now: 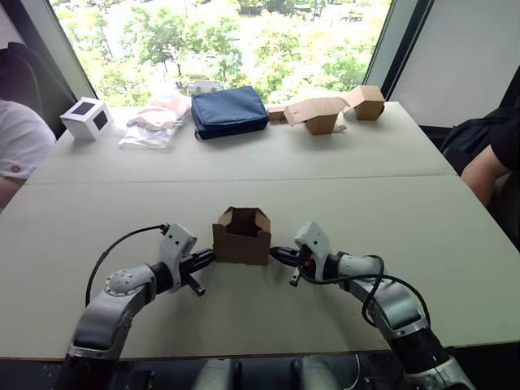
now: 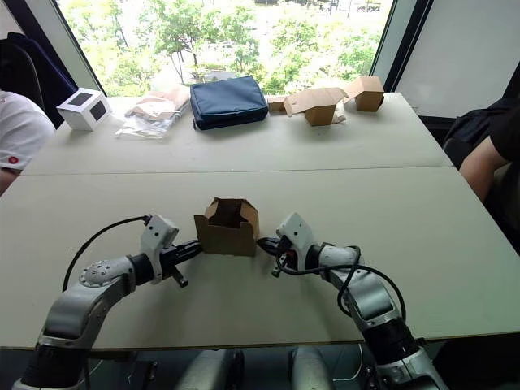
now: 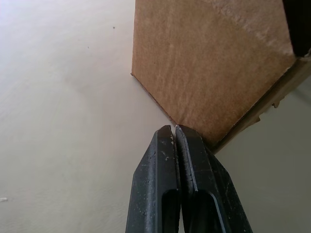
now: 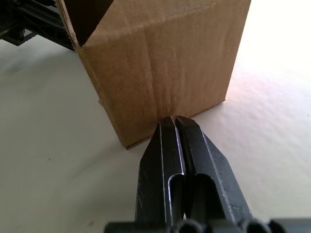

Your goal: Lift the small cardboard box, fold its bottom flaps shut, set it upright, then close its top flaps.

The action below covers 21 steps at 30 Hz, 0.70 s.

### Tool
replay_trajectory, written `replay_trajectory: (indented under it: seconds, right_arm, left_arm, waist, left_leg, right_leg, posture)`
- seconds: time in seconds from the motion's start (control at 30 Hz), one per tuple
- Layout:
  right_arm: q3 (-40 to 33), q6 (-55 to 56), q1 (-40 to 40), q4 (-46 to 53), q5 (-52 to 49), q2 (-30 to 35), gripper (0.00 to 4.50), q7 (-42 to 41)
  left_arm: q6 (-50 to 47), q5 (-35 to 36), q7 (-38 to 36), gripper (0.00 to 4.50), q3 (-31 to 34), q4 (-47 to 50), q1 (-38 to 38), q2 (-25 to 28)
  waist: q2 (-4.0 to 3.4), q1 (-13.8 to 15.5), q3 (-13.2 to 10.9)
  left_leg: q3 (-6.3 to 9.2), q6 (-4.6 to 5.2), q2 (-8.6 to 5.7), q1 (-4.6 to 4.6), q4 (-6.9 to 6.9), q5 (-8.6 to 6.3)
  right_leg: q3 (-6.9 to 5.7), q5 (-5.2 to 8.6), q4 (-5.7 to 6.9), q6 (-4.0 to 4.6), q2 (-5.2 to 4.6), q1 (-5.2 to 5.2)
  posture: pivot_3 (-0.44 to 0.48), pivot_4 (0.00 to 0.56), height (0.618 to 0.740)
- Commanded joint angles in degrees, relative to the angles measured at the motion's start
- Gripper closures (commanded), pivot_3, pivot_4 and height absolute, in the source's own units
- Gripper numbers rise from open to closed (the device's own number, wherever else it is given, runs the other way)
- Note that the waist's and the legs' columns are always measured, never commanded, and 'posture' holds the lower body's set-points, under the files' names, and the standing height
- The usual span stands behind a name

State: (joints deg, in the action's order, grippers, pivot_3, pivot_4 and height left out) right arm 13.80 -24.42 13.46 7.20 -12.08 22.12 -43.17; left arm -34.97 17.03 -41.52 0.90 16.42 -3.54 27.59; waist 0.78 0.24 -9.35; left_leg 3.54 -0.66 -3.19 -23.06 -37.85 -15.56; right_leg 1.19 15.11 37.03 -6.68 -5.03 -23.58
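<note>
Between both closed fingers, the small cardboard box (image 1: 242, 237) stands open-topped.

Left and right eye views: a stereo pair set high on the robot's head, facing forward and down across the table (image 1: 406, 154) toward the window (image 1: 227, 41). Both share almost the whole scene, the right eye's picture slightly offset from the left's. Left wrist view: set low, close above the tabletop, looking along the left gripper (image 3: 174, 128) at one side wall of the small cardboard box (image 3: 204, 63), very near. Right wrist view: likewise low and close, looking along the right gripper (image 4: 173, 119) at the opposite side of the same box. The two wrist cameras face each other, with the box between them.
</note>
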Motion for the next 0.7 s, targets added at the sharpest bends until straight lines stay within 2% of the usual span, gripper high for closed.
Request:
replay_trajectory:
  seconds: [0.03,0.17,0.4,0.53,0.7]
  right_arm:
    - [0.4,0.5,-0.1,2.8,-0.6,0.0,4.5,-0.7]
    - [-0.9,0.4,0.0,3.7,-0.8,1.4,4.5,-1.1]
    - [-9.5,-1.5,-0.3,12.5,-8.7,8.5,4.5,-6.7]
    - [-12.4,-4.4,2.6,13.9,-12.6,12.9,4.5,-9.8]
    - [-10.0,-6.2,12.6,10.1,-13.6,12.2,4.5,-11.7]
  left_arm:
    - [-0.6,2.4,-1.5,4.41,-2.3,3.3,0.5,-0.2]
    - [-0.7,2.7,-2.1,4.41,-1.1,3.2,0.6,1.2]
    - [1.3,5.6,-7.9,4.41,6.0,0.1,-2.9,10.1]
    - [-0.4,8.3,-11.0,4.41,7.3,-1.3,-7.8,14.2]
    - [-6.2,13.9,-16.5,4.41,5.4,-1.7,-16.4,16.8]
  waist:
    - [0.0,0.0,0.0]
    - [0.0,0.1,0.0]
    - [-0.01,0.2,0.0]
    - [-0.02,0.3,0.0]
    - [-0.02,0.0,-0.1]
  left_leg:
    - [0.0,0.0,0.0,0.0,0.0,0.0]
    - [0.0,0.0,0.0,0.0,0.0,0.0]
    - [0.01,0.01,0.02,0.0,0.06,-0.01]
    - [0.05,0.02,0.02,-0.03,0.07,-0.01]
    - [0.04,0.05,0.03,0.03,0.22,-0.02]
  right_leg:
    - [0.0,0.0,0.0,0.0,-0.01,0.0]
    - [-0.01,0.0,-0.02,0.0,-0.01,0.02]
    - [-0.01,0.01,-0.08,0.01,-0.04,0.01]
    - [-0.11,0.01,-0.18,0.01,-0.07,0.06]
    - [-0.12,0.0,-0.33,0.0,-0.04,0.1]
  posture:
    - [0.0,0.15,0.74]
    - [0.0,0.15,0.74]
    - [0.0,0.15,0.74]
    - [0.0,0.15,0.74]
    - [0.0,0.15,0.74]
